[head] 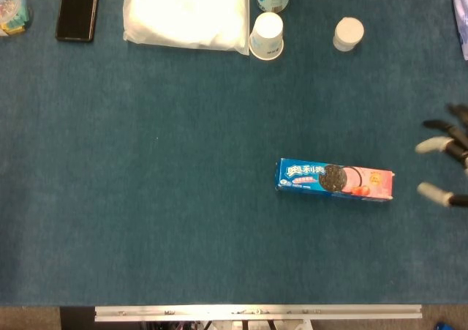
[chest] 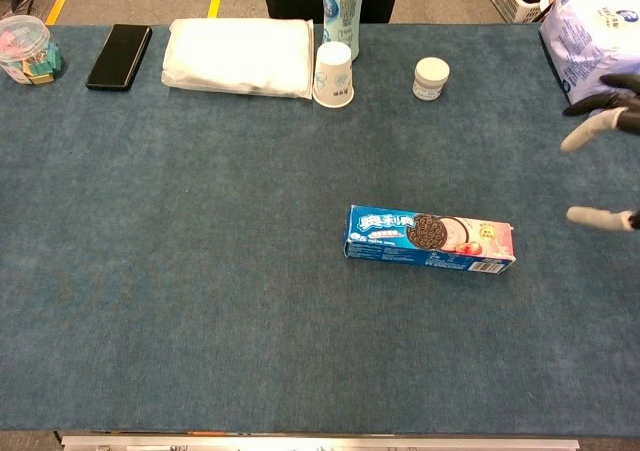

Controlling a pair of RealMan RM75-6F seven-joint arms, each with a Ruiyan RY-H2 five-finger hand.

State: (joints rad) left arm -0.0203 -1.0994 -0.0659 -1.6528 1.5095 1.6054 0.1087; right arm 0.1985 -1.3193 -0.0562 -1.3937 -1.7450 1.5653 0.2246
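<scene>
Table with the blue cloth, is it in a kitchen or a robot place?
Probably a robot test room, not a kitchen. The table bears unrelated things: a cookie box, a phone, a paper cup. A robot hand hovers nearby.

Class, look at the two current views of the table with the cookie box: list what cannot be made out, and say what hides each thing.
1. Right hand: both views cut it at the right edge; only fingers show.
2. Left hand: in neither view.
3. Bottle: top cut off by the upper edge in both views.
4. Cookie box: small print too small to read.
5. Blue-and-white bag: partly cut off at the right edge, chest view.
</scene>
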